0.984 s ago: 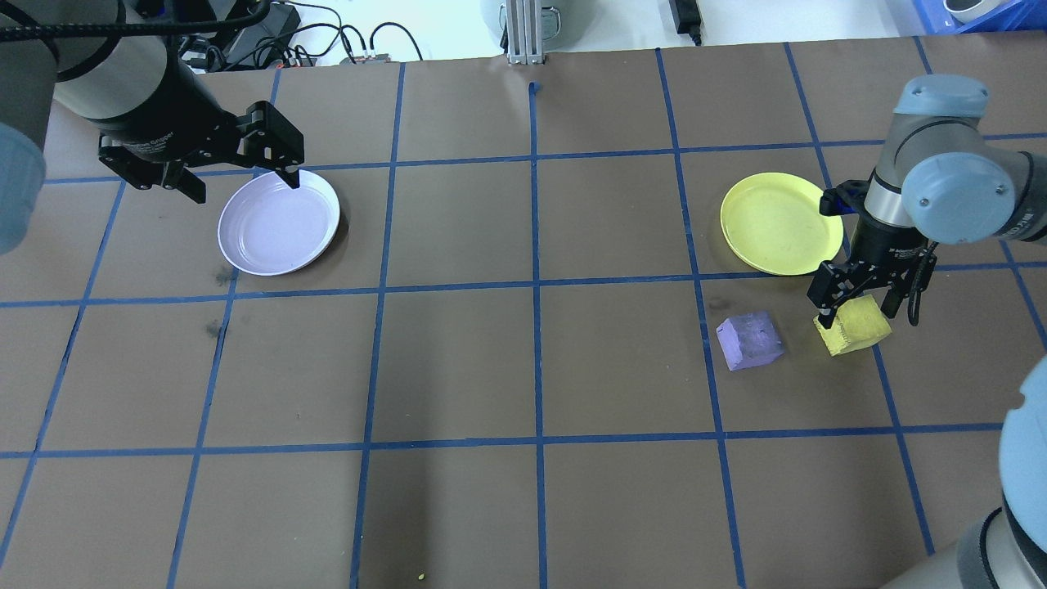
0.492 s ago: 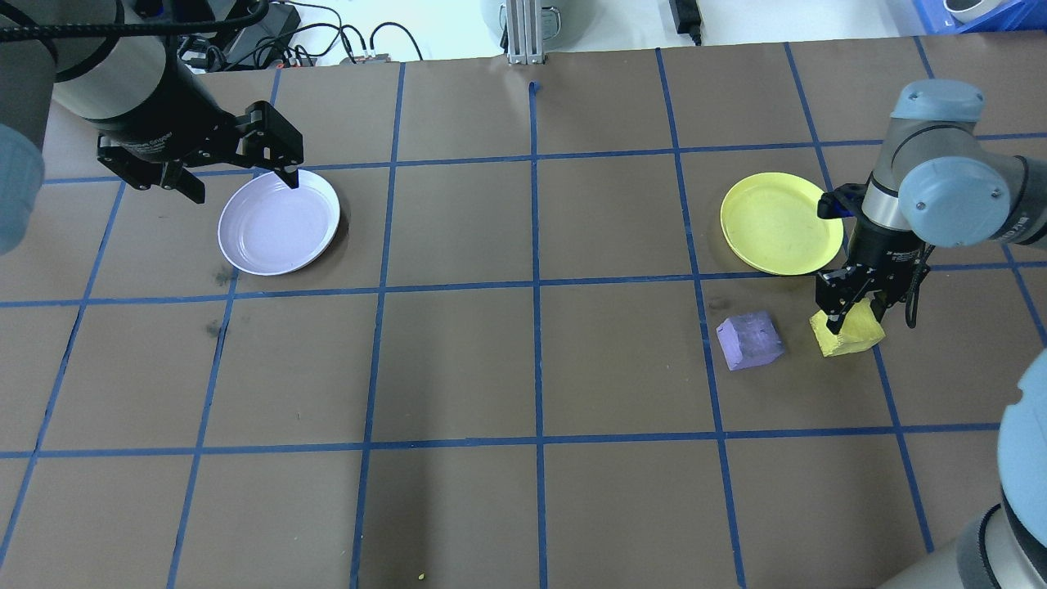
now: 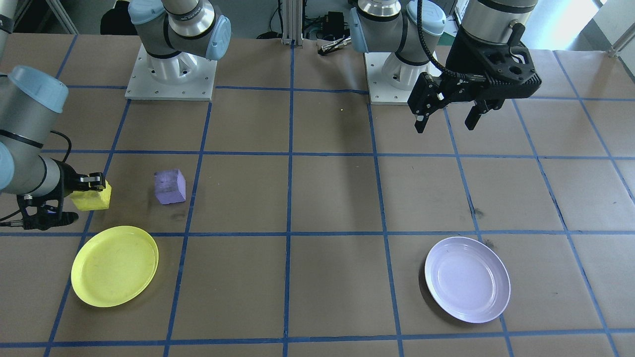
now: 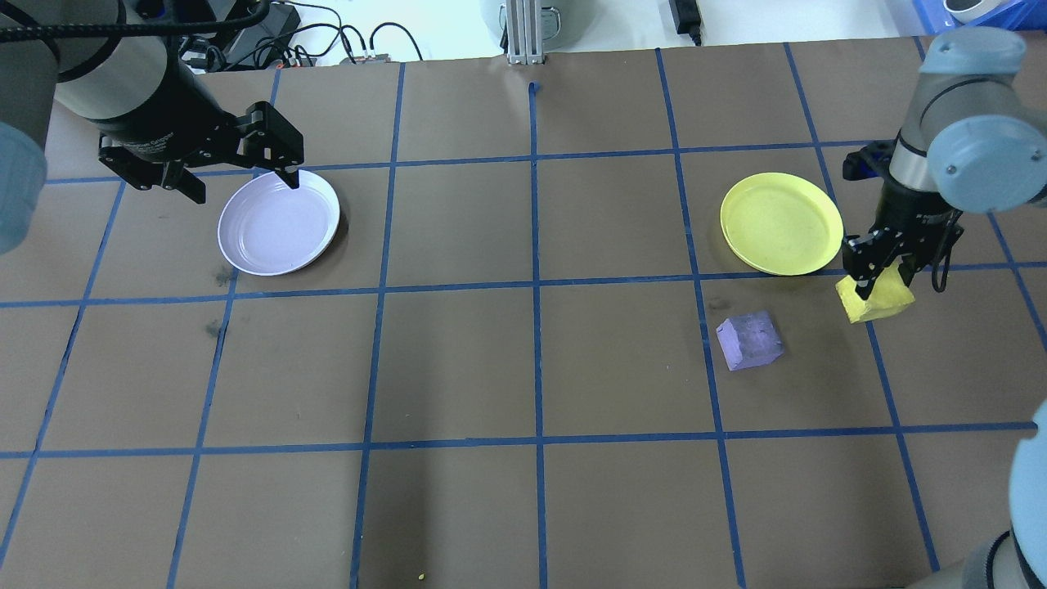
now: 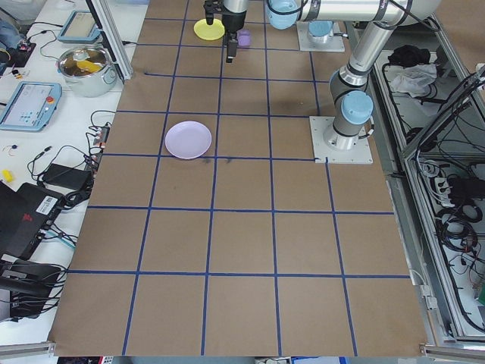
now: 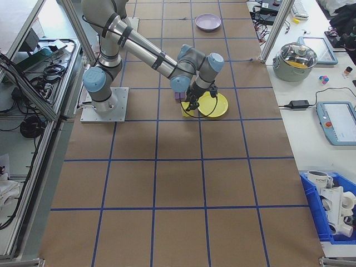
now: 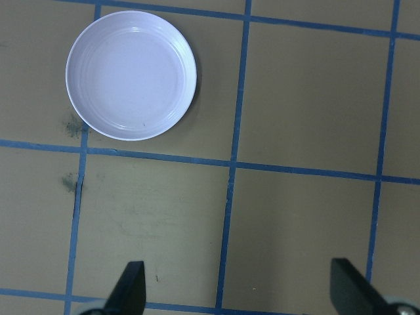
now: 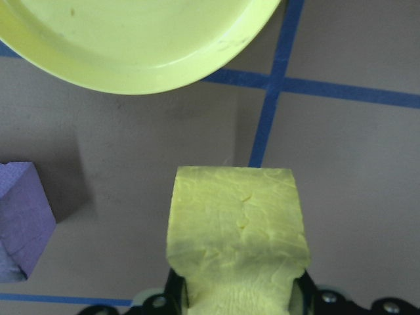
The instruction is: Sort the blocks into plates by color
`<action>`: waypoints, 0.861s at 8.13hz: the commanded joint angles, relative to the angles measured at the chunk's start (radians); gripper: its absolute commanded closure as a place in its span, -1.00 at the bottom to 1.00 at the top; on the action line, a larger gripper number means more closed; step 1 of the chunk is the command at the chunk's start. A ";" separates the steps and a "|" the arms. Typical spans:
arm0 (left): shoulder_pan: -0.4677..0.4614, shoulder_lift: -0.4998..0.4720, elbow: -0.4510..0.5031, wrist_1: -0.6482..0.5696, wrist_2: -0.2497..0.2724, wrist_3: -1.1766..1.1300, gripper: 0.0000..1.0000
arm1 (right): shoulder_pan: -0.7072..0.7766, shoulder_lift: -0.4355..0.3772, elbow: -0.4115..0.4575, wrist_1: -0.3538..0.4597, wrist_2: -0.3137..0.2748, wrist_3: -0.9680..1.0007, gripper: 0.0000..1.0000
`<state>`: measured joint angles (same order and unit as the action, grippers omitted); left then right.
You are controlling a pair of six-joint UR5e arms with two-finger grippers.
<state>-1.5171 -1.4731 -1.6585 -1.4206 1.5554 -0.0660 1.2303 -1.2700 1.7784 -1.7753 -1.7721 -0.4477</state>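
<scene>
My right gripper [image 4: 881, 286] is shut on the yellow block [image 4: 882, 303], held just off the table beside the near right rim of the yellow plate [image 4: 781, 222]. The right wrist view shows the yellow block [image 8: 237, 230] between the jaws, with the yellow plate [image 8: 131, 39] ahead and the purple block [image 8: 20, 223] to the left. On the table the purple block [image 4: 750, 340] sits left of the held one. My left gripper [image 4: 245, 188] hangs open, high over bare table to the near right of the lavender plate [image 4: 278, 222], with nothing in it.
Blue tape lines grid the brown table. Both arm bases [image 3: 171, 74] stand at the robot's edge. Cables and a power strip [image 4: 327, 49] lie beyond the far edge, beside an aluminium post [image 4: 523, 33].
My right gripper closed on the yellow block and carried it up and to the right, closer to the yellow plate's rim. The left arm and the purple block have not moved.
</scene>
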 commanded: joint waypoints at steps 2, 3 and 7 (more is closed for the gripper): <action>0.000 0.008 -0.001 -0.001 -0.002 0.000 -1.00 | 0.008 -0.038 -0.123 0.030 0.084 0.009 1.00; 0.000 0.007 -0.001 0.000 -0.003 0.000 -1.00 | 0.012 -0.028 -0.123 0.022 0.111 0.010 1.00; 0.000 0.010 -0.001 -0.001 -0.002 -0.003 -1.00 | 0.040 0.029 -0.125 -0.085 0.157 0.033 1.00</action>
<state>-1.5171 -1.4641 -1.6597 -1.4219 1.5528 -0.0680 1.2623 -1.2792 1.6558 -1.8056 -1.6257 -0.4181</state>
